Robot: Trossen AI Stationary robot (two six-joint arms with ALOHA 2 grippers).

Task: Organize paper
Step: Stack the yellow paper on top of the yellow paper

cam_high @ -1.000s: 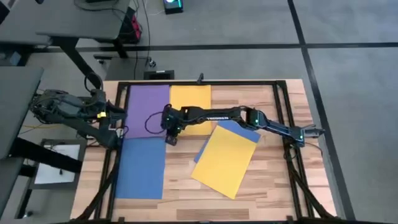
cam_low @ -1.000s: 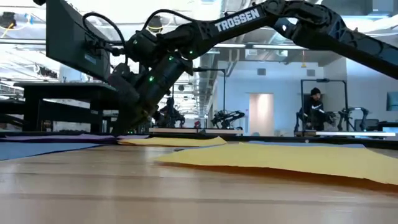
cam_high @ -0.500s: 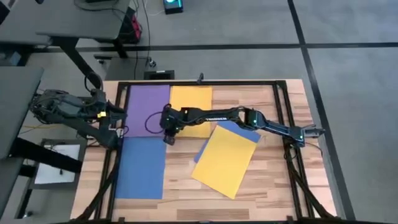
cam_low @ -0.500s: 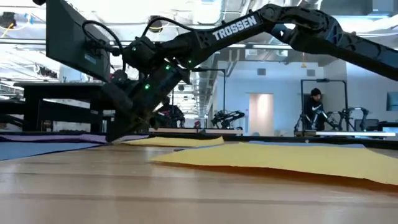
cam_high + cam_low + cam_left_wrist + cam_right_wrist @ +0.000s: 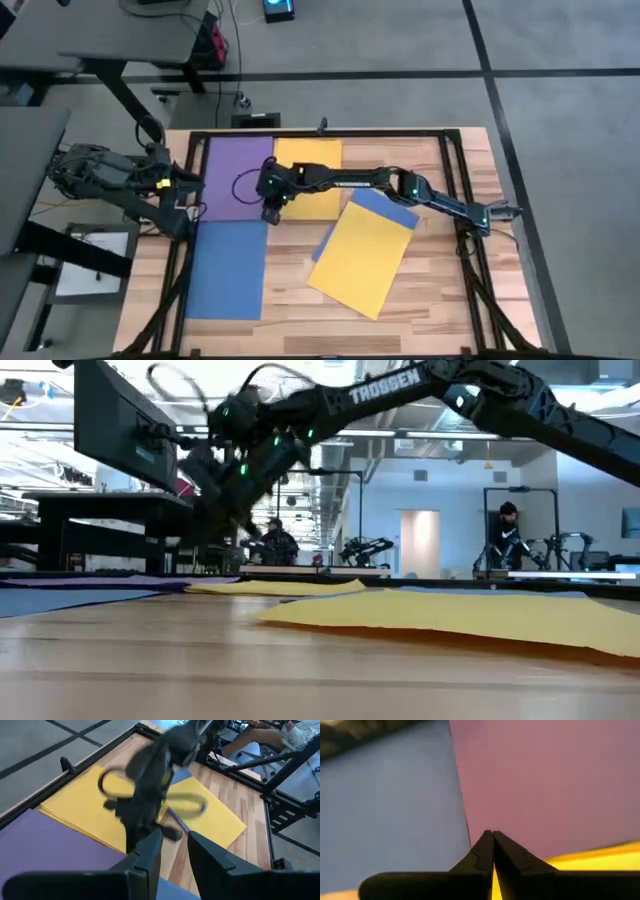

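Right gripper [image 5: 270, 213] jaws pressed together, empty, above purple sheet [image 5: 236, 177], left gripper [image 5: 172, 851] jaws slightly apart.

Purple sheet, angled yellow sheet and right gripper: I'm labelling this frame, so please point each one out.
purple sheet [image 5: 236, 165], high view, bare middle of the sheet.
angled yellow sheet [image 5: 362, 258], high view, centre of the sheet.
right gripper [image 5: 493, 836], right wrist view, where its shut fingertips meet.

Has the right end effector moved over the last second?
Yes. In the low view the right end effector has lifted off the table; from above it has edged toward the purple sheet.
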